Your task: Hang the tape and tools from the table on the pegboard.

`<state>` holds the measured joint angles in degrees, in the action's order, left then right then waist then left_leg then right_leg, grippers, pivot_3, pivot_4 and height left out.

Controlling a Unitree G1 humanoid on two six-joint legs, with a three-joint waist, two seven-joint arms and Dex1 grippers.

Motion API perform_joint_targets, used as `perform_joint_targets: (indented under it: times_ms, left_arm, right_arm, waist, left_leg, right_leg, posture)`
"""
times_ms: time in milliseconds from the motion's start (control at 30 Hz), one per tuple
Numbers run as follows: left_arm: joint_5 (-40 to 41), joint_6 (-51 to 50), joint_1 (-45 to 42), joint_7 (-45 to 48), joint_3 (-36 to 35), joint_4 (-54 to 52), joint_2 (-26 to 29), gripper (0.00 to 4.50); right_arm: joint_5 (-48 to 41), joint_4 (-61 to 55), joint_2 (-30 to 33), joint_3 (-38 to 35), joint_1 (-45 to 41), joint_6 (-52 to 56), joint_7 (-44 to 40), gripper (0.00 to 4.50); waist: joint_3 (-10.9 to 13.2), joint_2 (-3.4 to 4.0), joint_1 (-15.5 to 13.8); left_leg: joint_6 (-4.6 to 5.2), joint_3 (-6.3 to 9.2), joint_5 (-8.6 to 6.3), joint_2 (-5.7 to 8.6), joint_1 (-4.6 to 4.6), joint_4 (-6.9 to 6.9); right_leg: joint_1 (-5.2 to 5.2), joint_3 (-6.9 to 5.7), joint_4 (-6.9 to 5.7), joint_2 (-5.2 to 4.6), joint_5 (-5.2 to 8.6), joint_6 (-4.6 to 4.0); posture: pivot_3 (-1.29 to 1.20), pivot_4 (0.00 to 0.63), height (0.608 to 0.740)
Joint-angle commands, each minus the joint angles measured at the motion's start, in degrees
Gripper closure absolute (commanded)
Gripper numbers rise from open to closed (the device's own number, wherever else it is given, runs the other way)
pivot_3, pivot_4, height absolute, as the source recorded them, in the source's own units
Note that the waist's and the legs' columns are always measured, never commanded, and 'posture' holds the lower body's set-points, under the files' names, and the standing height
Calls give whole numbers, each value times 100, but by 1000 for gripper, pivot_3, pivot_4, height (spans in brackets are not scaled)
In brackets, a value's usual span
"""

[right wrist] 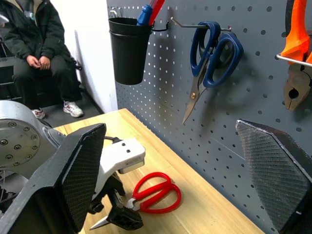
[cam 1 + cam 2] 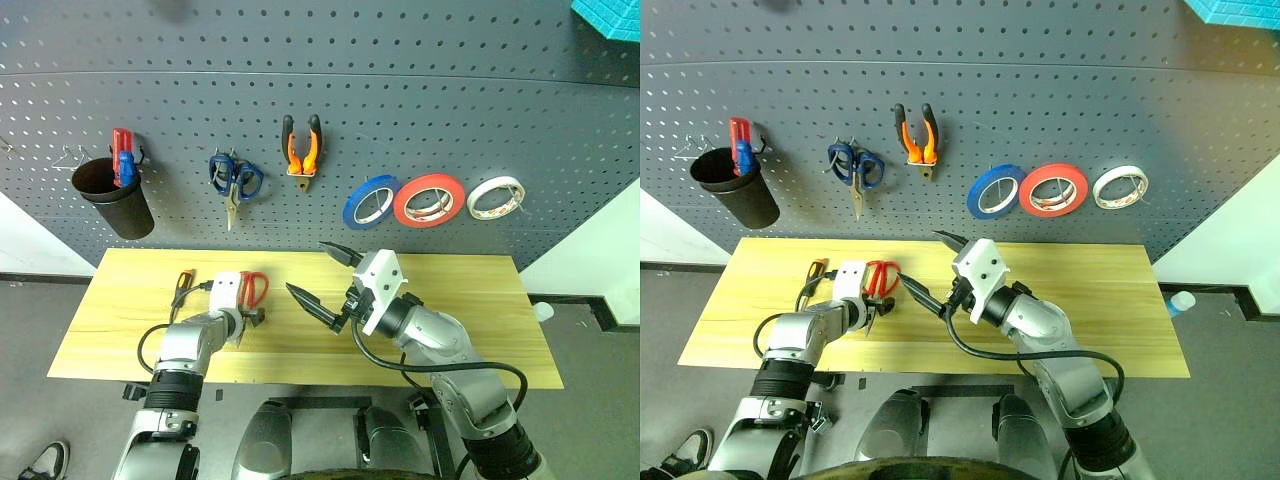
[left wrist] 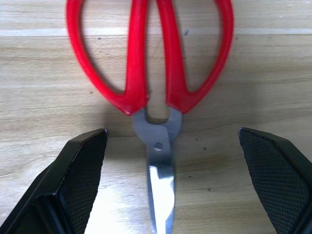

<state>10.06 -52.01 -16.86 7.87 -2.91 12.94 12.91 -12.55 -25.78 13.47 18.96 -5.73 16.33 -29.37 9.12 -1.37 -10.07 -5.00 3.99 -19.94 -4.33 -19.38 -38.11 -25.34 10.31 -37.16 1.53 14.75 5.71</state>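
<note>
The red-handled scissors (image 3: 157, 139) lie flat on the light wooden table (image 2: 450, 310), handles toward the pegboard (image 2: 450, 100). My left gripper (image 2: 250, 320) is open and low over them, one finger on each side of the pivot, touching nothing. My right gripper (image 2: 308, 267) hangs open and empty above the middle of the table. The red tape (image 2: 428, 200) hangs on the pegboard, and so do the orange-and-black pliers (image 2: 302, 145). The right wrist view also shows the scissors (image 1: 139, 197) under the left gripper.
Also on the pegboard are blue-handled scissors (image 2: 235, 180), a black cup (image 2: 115, 195) with tools, a blue tape roll (image 2: 370, 200) and a white roll (image 2: 495, 197). A small orange-and-black item (image 2: 182, 283) lies by my left arm. A person (image 1: 34, 44) sits beyond the table's left end.
</note>
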Motion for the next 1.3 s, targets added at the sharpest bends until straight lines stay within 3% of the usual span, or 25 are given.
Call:
perform_joint_targets:
  times_ms: [33, 767, 867, 1167, 1300]
  left_arm:
    - [-180, 30, -28, -137, -20, 162, 49, 0]
    - [-517, 268, -420, -83, 145, 1291, -175, 0]
    - [-518, 238, -391, -79, 119, 1263, -191, 563]
    - [-519, 165, -308, -36, 90, 1128, -214, 3406]
    - [-523, 134, -210, 37, 141, 984, -202, 3446]
  right_arm:
    - [-16, -312, -60, 19, -13, -84, 38, 37]
    - [79, -378, -120, 47, -46, -83, 220, 37]
    - [91, -368, -121, 32, -61, -94, 242, 0]
    - [129, -304, -142, 31, -116, -130, 265, 0]
    - [146, -276, -147, 35, -131, -146, 261, 0]
  waist:
    - [0, 0, 2]
    - [-76, 60, 8]
    - [-83, 61, 10]
    - [-89, 63, 16]
    - [-90, 64, 17]
  left_leg:
    - [0, 0, 0, 0, 0, 0]
    - [-6, 15, 5, 24, 4, 0]
    - [-7, 15, 5, 25, 3, 0]
    - [-7, 17, 5, 27, 3, 1]
    - [-7, 17, 5, 28, 2, 1]
  right_leg:
    - [0, 0, 0, 0, 0, 0]
    - [11, 0, 0, -14, 2, 0]
    - [11, 0, 1, -15, 3, 1]
    - [11, 0, 2, -17, 4, 1]
    - [11, 0, 4, -18, 5, 3]
  posture:
    - [324, 116, 727]
    - [314, 117, 727]
    - [314, 117, 727]
    - [320, 114, 727]
    - [322, 111, 727]
